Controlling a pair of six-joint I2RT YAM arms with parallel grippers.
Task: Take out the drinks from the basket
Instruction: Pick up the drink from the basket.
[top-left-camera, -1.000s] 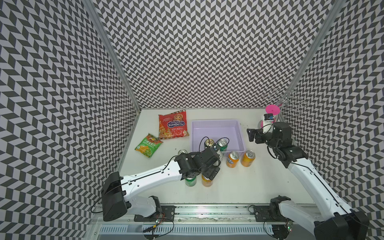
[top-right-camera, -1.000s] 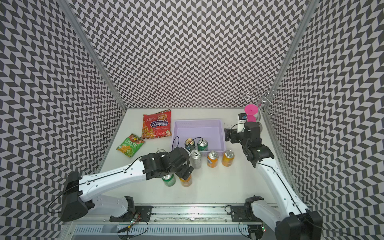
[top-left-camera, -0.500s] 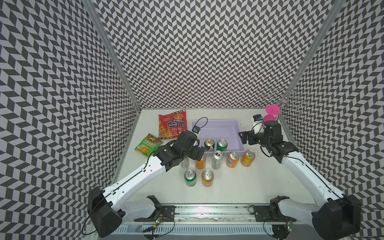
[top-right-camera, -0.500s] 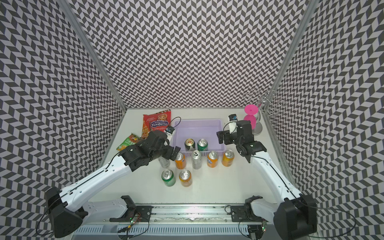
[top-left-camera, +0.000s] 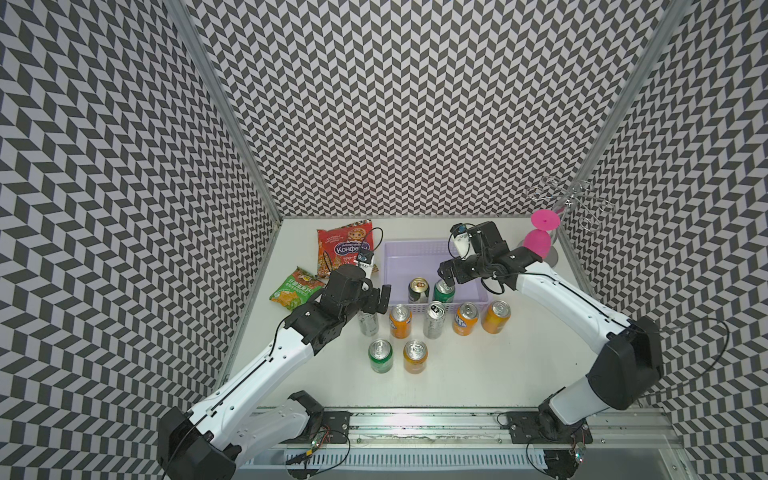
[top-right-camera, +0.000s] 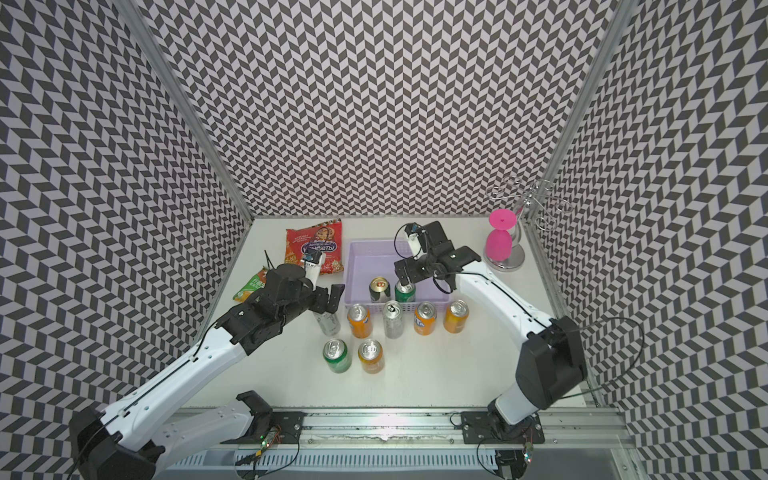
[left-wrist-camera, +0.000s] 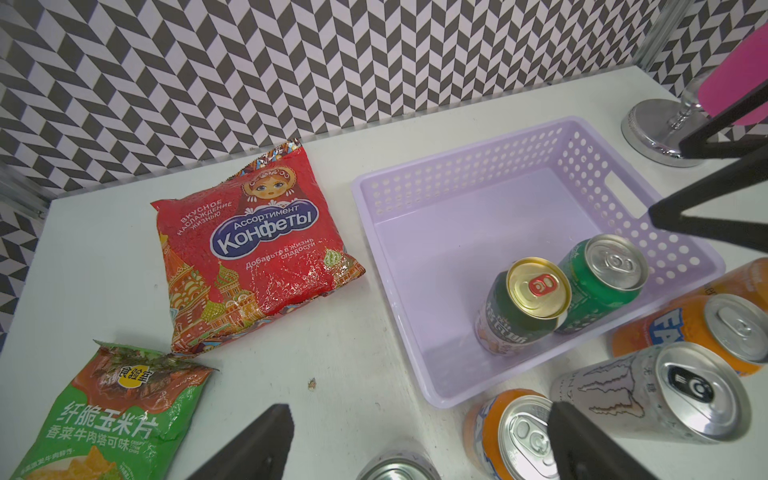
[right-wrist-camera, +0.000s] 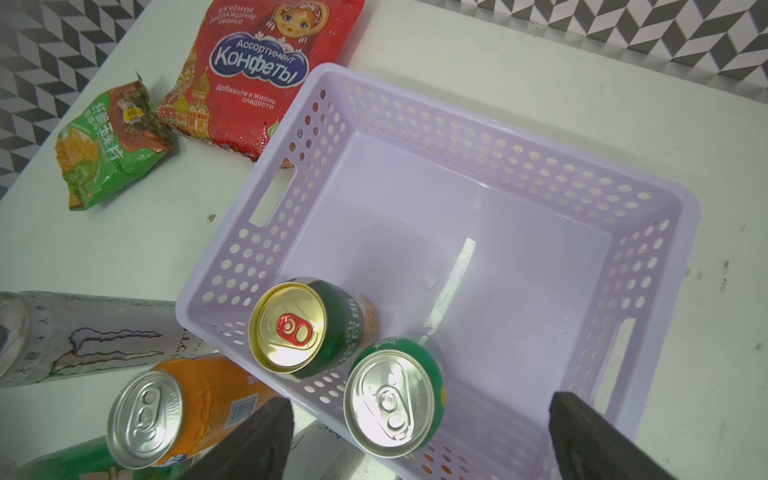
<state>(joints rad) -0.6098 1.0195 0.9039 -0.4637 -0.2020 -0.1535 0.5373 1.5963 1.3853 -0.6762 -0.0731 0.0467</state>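
Inside the basket (top-left-camera: 415, 249), the green can (top-left-camera: 444, 293) stands just beneath the right pincer's (right-wrist-camera: 419, 403) spread jaws; the left pincer (left-wrist-camera: 419, 407) is likewise open.

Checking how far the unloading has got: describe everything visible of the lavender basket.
The lavender basket is shallow, rectangular, seemingly plastic, with round-hole perforated walls, a handle slot in each short end and a smooth floor. It sits flat on the white table. Only two upright cans stand inside, at its near wall: a gold-topped dark green can and a green can, the green one below the open right claw. The red snack bag lies at its side.
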